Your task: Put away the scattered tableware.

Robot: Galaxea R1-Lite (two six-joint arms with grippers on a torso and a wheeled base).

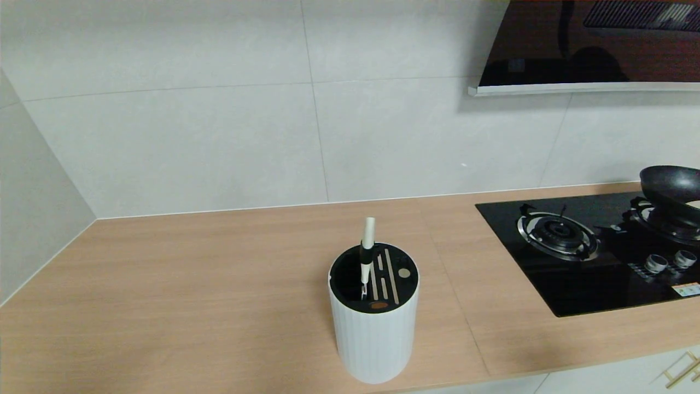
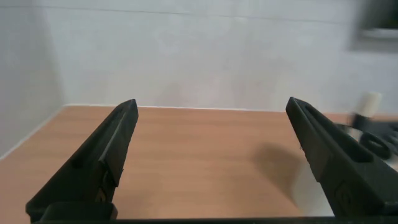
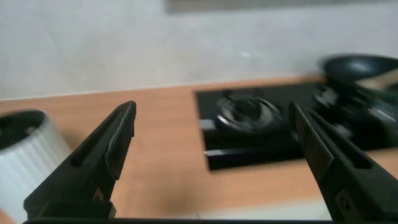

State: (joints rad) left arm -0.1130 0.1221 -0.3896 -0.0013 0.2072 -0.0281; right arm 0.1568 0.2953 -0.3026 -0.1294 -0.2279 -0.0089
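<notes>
Item 1: utensil holder (image 1: 374, 334). White, ribbed, black slotted top. Upright near front edge of bench (image 1: 164, 284), approx. mid-length.

Item 2: utensil (image 1: 366, 249). White handle, black collar, thin metal end; type not clear. Stands near-upright in holder's open compartment, handle poking above rim. Judged already stowed.

Item 3: left hand (image 2: 211, 106). Jaws wide apart, nothing held; over bench.

Item 4: right hand (image 3: 211, 107). Likewise spread, nothing held; holder to one side, gas hob (image 1: 579, 262) ahead.

Item 5: black pan (image 1: 670, 186). On hob's far-right burner, at bench's right end.

Risks:
- Holder tall and close to front edge, so a nudge from either hand on approach could tip it off bench.
- Utensil loose in wide compartment; may lean over or snag a hand passing overhead.
- Right hand swinging wide could clip pan.
</notes>
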